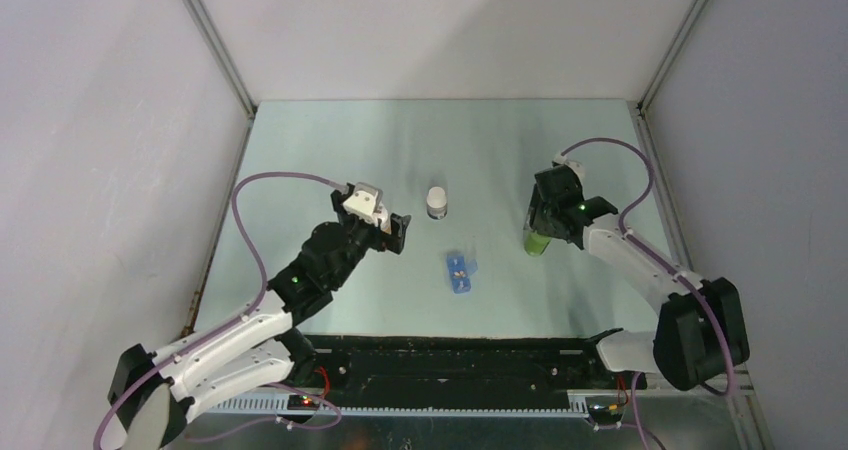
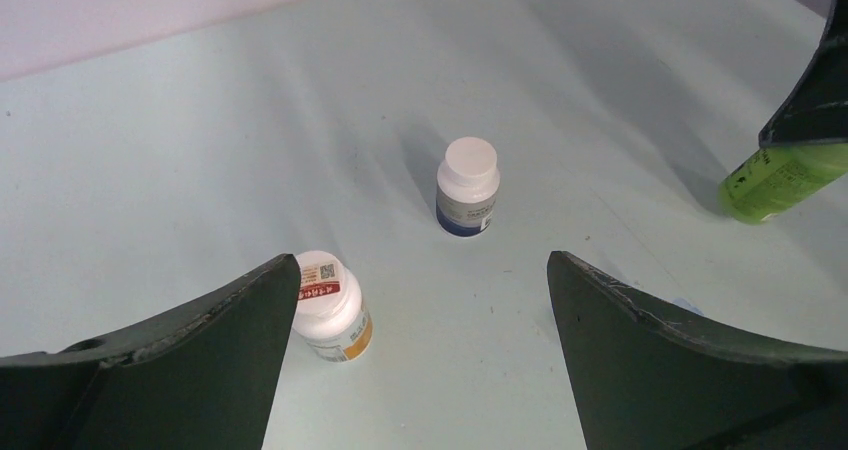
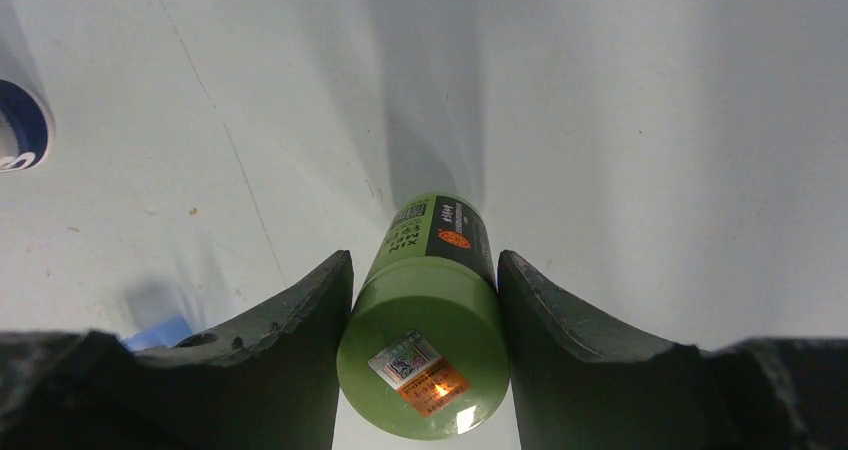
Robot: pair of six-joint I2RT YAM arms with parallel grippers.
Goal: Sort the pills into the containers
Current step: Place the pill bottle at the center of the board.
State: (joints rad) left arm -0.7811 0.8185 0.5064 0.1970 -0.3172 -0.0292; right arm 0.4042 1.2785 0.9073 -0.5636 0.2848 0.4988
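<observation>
The small blue pill box (image 1: 461,271) with its row of containers lies flat at mid-table. Pale specks show in several compartments; I cannot tell whether they are some of the pills. My left gripper (image 2: 422,262) is open with nothing between its fingers, and it hovers left of the box (image 1: 398,232). A white-capped bottle with an orange label (image 2: 330,308) stands just beside its left fingertip. My right gripper (image 3: 423,260) is shut on the green round bottle (image 3: 425,355), which stands to the right of the box (image 1: 538,238).
A second white-capped bottle with a blue band (image 1: 437,202) stands behind the box, straight ahead of the left gripper (image 2: 467,187). A corner of the blue box (image 3: 160,332) shows left of the right gripper's fingers. Walls enclose the table on three sides.
</observation>
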